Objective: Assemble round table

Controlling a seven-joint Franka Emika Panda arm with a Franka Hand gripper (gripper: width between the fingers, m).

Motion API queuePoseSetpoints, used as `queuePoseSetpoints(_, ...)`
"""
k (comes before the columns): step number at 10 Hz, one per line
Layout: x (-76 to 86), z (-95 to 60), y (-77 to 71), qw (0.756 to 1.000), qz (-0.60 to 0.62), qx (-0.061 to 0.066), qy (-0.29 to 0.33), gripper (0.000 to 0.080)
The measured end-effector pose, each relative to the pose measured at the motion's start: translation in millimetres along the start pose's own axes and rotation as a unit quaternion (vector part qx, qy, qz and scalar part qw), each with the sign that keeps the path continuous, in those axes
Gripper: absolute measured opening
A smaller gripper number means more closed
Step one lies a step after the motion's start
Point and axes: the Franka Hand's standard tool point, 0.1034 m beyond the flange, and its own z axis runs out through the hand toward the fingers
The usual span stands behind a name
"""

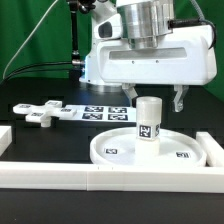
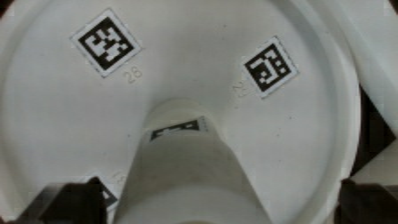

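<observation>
The large round rimmed disc [image 1: 150, 152] lies flat near the front bar. The short cylindrical leg [image 1: 149, 122] stands upright on its middle, with a tag on its side. The cross-shaped piece [image 1: 40, 113] lies flat at the exterior view's left. My gripper [image 1: 155, 101] hangs straight over the leg, open, with one finger on each side of the leg's top and not gripping it. In the wrist view the leg [image 2: 205, 165] rises toward the camera from the disc [image 2: 178, 70], between my dark fingertips [image 2: 80, 200], and my gripper [image 2: 217, 206] holds nothing.
The marker board [image 1: 105, 112] lies behind the disc. Long white border bars run along the front [image 1: 100, 178], the exterior view's right [image 1: 212, 150] and the exterior view's left [image 1: 4, 135]. A green backdrop stands behind.
</observation>
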Motion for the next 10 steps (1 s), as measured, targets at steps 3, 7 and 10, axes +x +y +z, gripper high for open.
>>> queuePoseSetpoints(3, 2.2, -2.0, -0.7, 0.984, -0.177, -0.019, 0.005, 0.0649)
queuePoseSetpoints(7, 6.5, -0.7, 8.0, 0.949, -0.315, -0.018, 0.001, 0.0649)
queuePoseSetpoints(10, 5.5, -1.4, 3.7, 0.905, -0.424, -0.030, -0.001, 0.0649)
